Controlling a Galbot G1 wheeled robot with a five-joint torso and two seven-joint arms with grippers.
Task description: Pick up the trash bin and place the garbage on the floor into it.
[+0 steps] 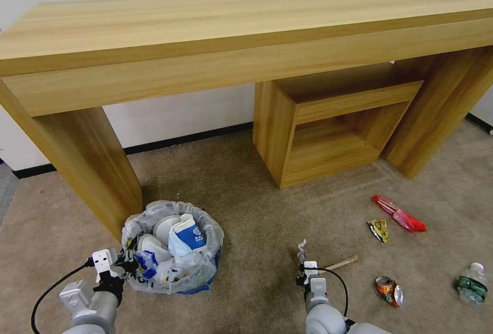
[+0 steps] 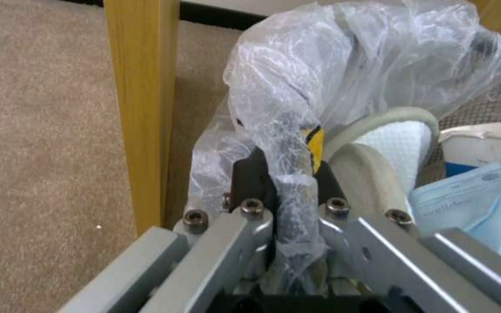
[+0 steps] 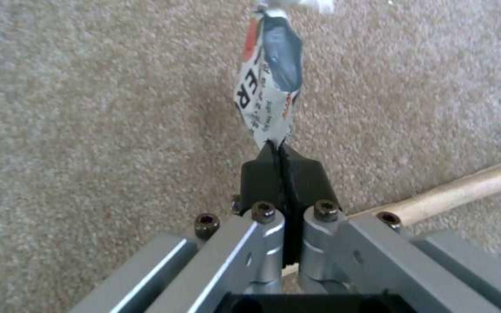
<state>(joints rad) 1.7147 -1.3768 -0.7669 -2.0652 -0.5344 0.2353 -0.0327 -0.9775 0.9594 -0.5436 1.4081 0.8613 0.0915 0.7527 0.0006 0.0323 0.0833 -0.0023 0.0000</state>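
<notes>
- Gripping the bagged rim of the trash bin (image 1: 172, 254), the left gripper (image 1: 123, 264) sits at the bin's near-left edge; in the left wrist view its pads (image 2: 249, 180) are pinched tight on a fold of the translucent liner (image 2: 297, 130) and the rim beneath it.
- Just beyond those fingers, inside the bin, lie a white slipper (image 2: 389, 152) and a pale blue face mask; the head view also shows a blue-white cup (image 1: 187, 234) on top of the load.
- Beside the left gripper, on its outer side, stands the leg of the wooden table (image 1: 87, 164), close to the bin.
- Farther right, the right gripper (image 1: 308, 267) is low over the floor (image 1: 246, 195), its jaws closed on the lower edge of a small red-white wrapper (image 3: 268, 82), which sticks out past the fingertips and looks clear of the carpet.
- Just to the right of that gripper lies the wooden stick (image 1: 341, 262); near it on the same side is the crushed can (image 1: 389, 290), and farther off the yellow wrapper (image 1: 379, 228), the red wrapper (image 1: 400, 214) and the plastic bottle (image 1: 472, 282).
- Judged step: one piece is picked and awaits dropping into the bin.
- The next move calls for bringing wrapper and bin mouth together, releasing only once the wrapper hangs over the opening, since the bin is already heaped.
</notes>
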